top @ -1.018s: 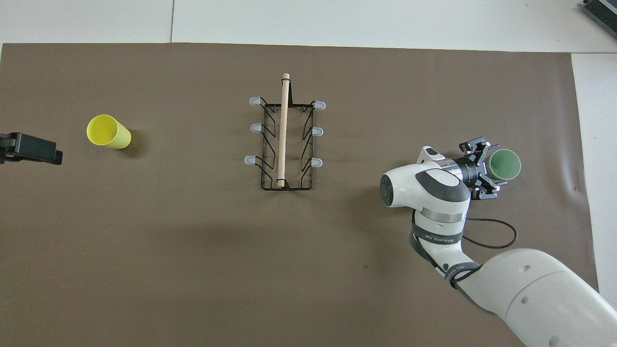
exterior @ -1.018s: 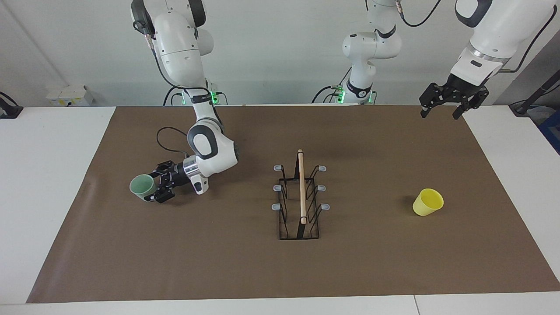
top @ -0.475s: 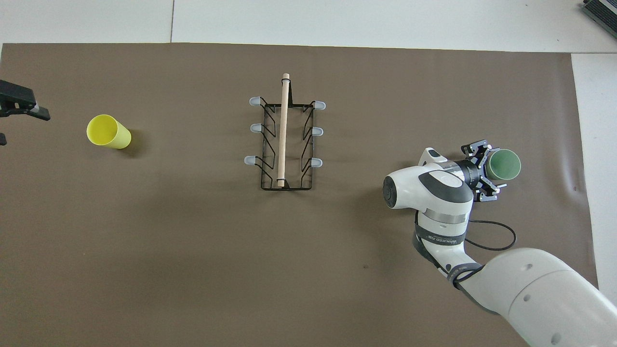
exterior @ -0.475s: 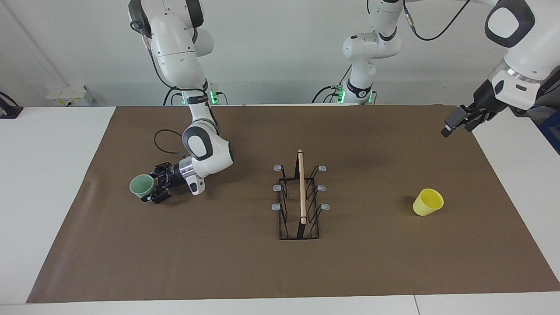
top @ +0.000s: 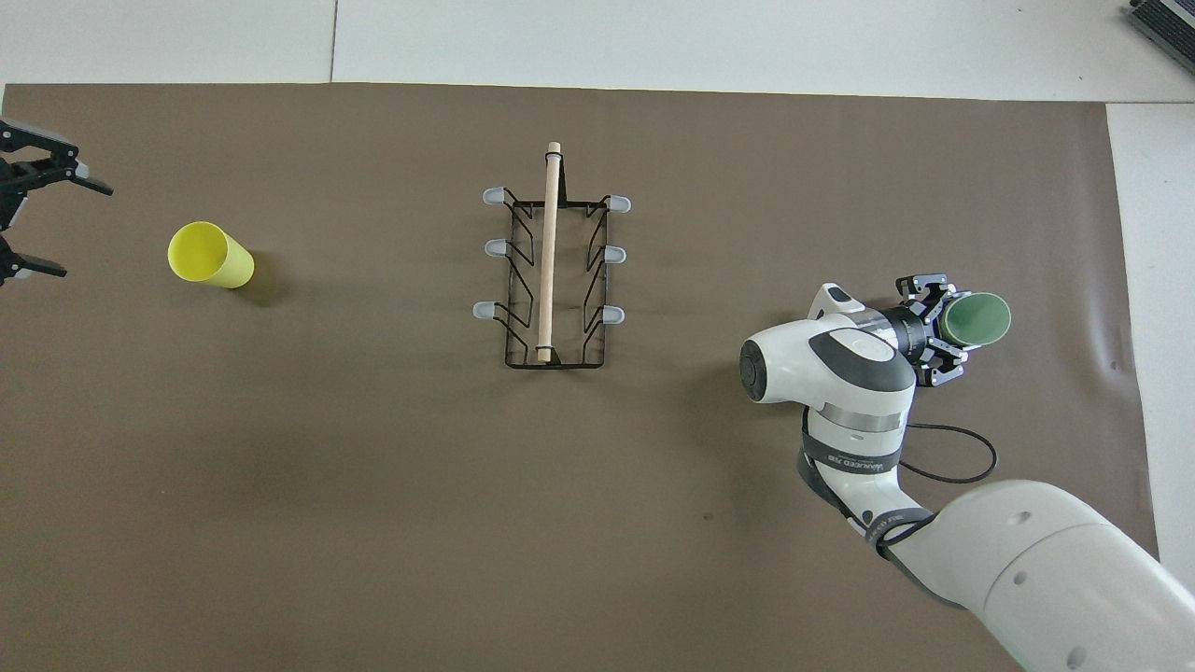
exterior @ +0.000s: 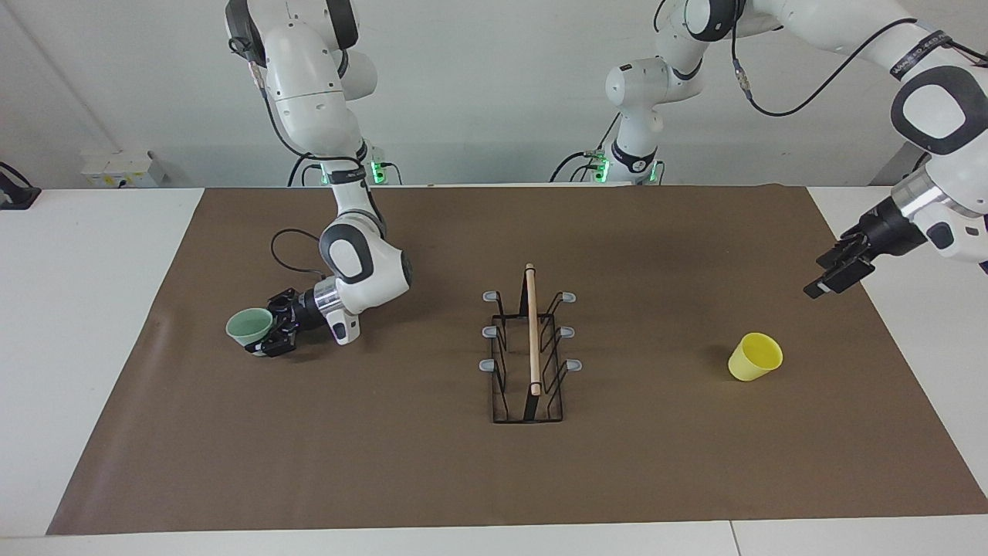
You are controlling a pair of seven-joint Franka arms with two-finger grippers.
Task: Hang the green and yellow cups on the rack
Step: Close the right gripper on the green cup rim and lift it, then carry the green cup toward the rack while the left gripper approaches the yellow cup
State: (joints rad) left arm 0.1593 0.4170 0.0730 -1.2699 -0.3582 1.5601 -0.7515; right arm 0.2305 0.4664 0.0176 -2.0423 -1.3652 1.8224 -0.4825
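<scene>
The pale green cup (exterior: 248, 327) (top: 976, 319) is at the right arm's end of the brown mat, standing upright with its mouth up. My right gripper (exterior: 268, 333) (top: 945, 329) reaches in low from the side and is shut on the cup's base. The yellow cup (exterior: 755, 357) (top: 210, 256) stands upright, mouth up, at the left arm's end. My left gripper (exterior: 830, 276) (top: 79, 231) hangs open over the mat's edge beside the yellow cup, apart from it. The black wire rack (exterior: 532, 332) (top: 549, 252) with its wooden rod stands mid-mat; its pegs are bare.
The brown mat (exterior: 432, 463) (top: 373, 485) covers most of the white table. A black cable (exterior: 282, 251) (top: 962, 462) loops from the right wrist over the mat. The right arm's elbow (exterior: 363, 266) hangs low between the green cup and the rack.
My left gripper came down from high over the mat's corner to beside the yellow cup and turned sideways. My right gripper's fingers closed in on the green cup, which shifted slightly.
</scene>
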